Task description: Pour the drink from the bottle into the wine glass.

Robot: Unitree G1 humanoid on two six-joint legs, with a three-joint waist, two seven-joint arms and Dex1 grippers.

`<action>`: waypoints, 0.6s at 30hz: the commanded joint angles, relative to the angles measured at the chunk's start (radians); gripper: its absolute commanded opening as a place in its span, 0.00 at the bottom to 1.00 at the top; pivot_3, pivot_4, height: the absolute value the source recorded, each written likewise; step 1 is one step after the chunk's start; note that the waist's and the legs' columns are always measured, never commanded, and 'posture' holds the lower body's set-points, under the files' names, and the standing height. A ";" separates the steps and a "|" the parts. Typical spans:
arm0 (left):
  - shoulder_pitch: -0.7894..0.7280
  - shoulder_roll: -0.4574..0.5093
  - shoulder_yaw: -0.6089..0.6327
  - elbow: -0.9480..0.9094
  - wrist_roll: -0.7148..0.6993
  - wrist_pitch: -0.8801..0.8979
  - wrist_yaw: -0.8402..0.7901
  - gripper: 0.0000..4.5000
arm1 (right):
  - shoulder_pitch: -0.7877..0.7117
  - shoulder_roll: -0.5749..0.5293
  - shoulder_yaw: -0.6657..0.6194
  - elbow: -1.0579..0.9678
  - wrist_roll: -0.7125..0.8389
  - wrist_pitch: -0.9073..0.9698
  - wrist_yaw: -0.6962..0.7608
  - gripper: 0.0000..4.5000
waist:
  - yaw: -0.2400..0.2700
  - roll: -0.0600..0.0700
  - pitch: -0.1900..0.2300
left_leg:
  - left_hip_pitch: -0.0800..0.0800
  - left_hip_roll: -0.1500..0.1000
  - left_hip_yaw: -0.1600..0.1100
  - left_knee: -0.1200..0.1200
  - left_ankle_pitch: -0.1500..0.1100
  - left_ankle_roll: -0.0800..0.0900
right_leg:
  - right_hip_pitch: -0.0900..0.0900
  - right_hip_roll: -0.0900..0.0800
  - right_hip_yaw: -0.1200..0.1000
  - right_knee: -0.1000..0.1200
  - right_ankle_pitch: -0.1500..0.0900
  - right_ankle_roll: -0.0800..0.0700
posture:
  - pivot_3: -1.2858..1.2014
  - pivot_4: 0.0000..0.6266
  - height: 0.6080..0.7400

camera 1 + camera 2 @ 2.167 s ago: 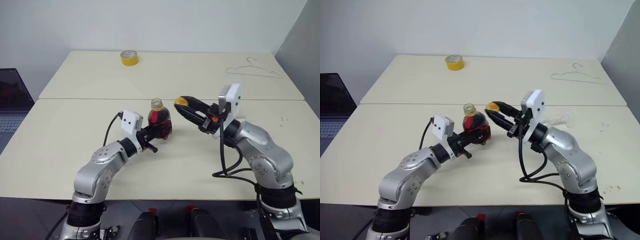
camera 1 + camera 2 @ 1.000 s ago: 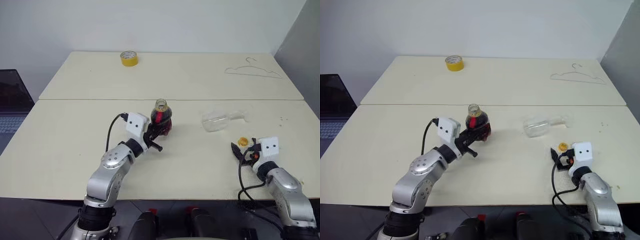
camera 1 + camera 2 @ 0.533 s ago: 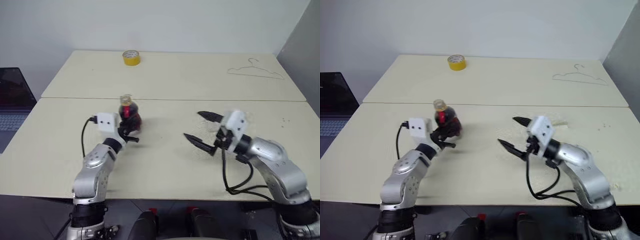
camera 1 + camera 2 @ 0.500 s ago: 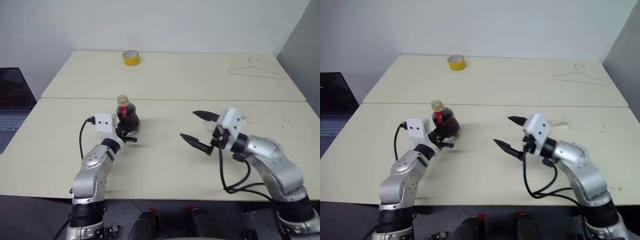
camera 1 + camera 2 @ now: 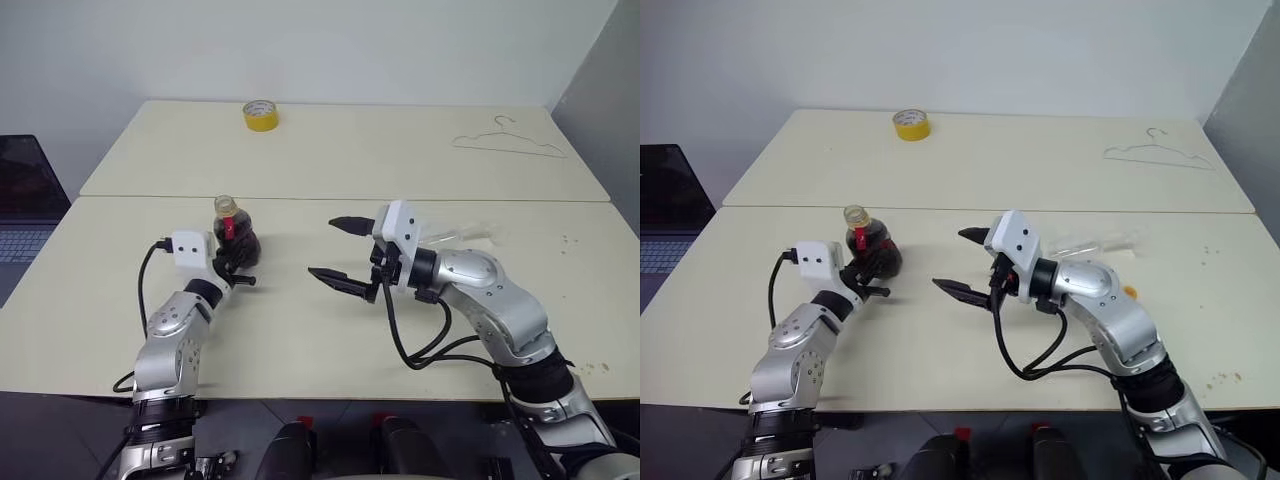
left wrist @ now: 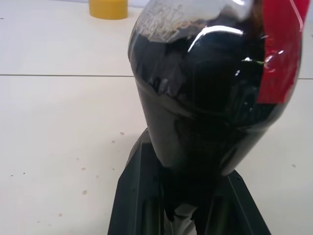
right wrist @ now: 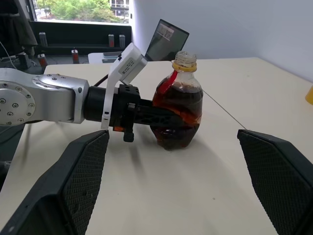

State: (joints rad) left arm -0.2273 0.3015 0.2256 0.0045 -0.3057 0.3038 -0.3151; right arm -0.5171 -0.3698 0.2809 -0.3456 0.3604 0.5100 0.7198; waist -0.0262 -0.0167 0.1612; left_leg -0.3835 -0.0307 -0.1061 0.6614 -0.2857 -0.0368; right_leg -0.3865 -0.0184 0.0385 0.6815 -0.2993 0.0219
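Note:
The bottle stands upright on the near table, left of centre, with its neck uncapped. The dark brown drink fills its round body. My left gripper is shut on the bottle's lower body from the near side, and its black fingers show on either side of it. My right gripper hangs wide open above the table's middle, pointing left at the bottle, a short way from it. The wine glass lies on its side behind my right arm, partly hidden.
A yellow tape roll sits at the far table's back left, and a wire hanger lies at its back right. A small yellow cap rests by my right forearm. A laptop stands off the table's left edge.
My left gripper has carried the bottle leftward across the table. My right arm has lifted from beside the cap and swung left to the middle, still open.

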 commanded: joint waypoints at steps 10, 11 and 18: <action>0.038 -0.009 0.012 -0.034 0.007 -0.045 0.022 0.99 | -0.008 0.009 0.001 -0.029 -0.010 -0.011 0.009 1.00 | 0.000 0.000 0.000 | 0.000 0.000 0.000 0.000 0.000 0.000 | 0.000 0.000 0.000 0.000 0.000 0.000 | 0.52 0.24 1.00; 0.041 -0.009 0.012 -0.036 0.006 -0.047 0.024 0.99 | -0.007 0.010 0.001 -0.030 -0.011 -0.012 0.010 1.00 | 0.000 0.000 0.000 | 0.000 0.000 0.000 0.000 0.000 0.000 | 0.000 0.000 0.000 0.000 0.000 0.000 | 0.52 0.24 1.00; 0.084 0.006 -0.012 -0.075 0.042 -0.072 0.018 0.99 | 0.011 -0.001 0.001 -0.043 -0.024 -0.019 0.021 1.00 | 0.000 0.000 0.000 | 0.000 0.000 0.000 0.000 0.000 0.000 | 0.000 0.000 0.000 0.000 0.000 0.000 | 0.52 0.24 1.00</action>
State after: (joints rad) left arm -0.1532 0.2930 0.2204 -0.0123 -0.2806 0.2603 -0.2955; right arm -0.5131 -0.3677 0.2817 -0.3479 0.3347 0.5118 0.7294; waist -0.0265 -0.0167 0.1612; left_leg -0.3837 -0.0307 -0.1062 0.6610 -0.2858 -0.0367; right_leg -0.3869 -0.0184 0.0385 0.6815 -0.2993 0.0218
